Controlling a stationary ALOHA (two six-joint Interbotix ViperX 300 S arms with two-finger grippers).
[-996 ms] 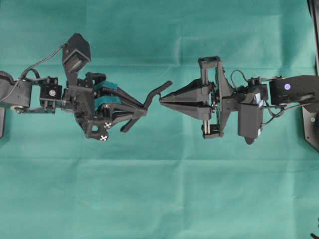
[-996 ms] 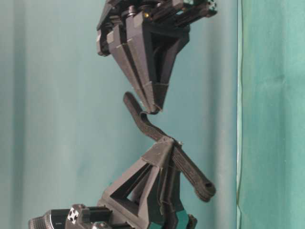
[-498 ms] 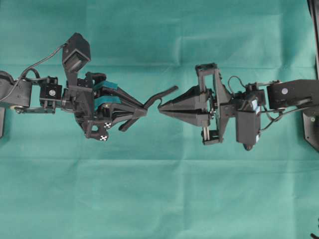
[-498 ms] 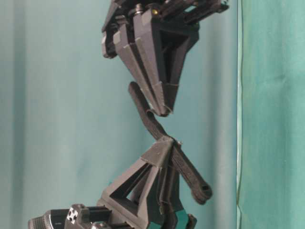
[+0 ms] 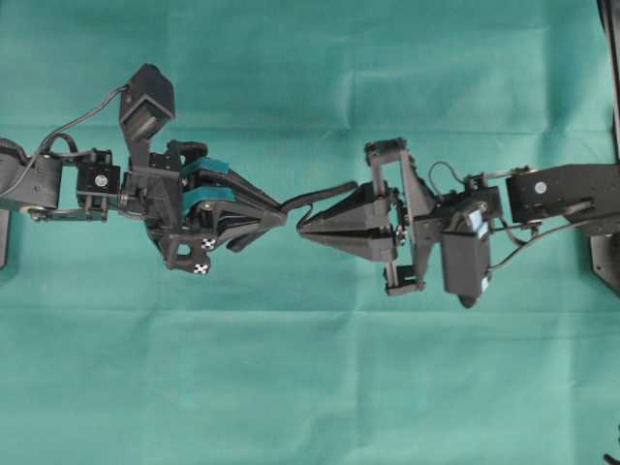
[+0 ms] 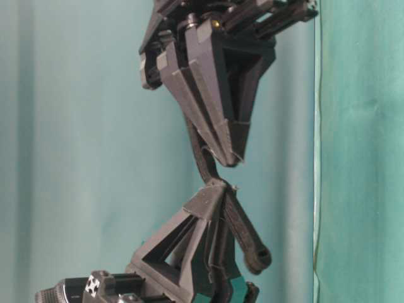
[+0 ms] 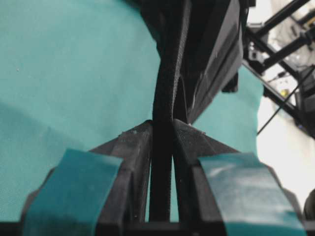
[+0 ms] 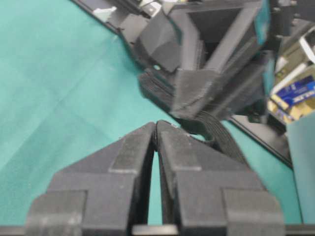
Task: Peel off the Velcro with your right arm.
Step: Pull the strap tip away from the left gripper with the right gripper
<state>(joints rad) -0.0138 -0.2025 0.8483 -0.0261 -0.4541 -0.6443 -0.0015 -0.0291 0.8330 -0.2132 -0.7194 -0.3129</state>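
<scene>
The Velcro [image 5: 315, 195] hangs in mid-air above the green surface [image 5: 310, 387], clamped near its middle in the left gripper [image 5: 281, 209], whose teal-taped fingers [image 7: 74, 182] press on it from both sides. One strap end runs from that gripper toward 3 o'clock in the overhead view, along the upper side of the right gripper [image 5: 300, 231]. The right gripper's plain black fingers [image 8: 138, 157] meet tip to tip, with the end of a thin Velcro strip pinched between them.

Black left arm [image 5: 145, 194] with teal-taped jaws, checkered marks; plain black right arm [image 5: 504, 203].
</scene>
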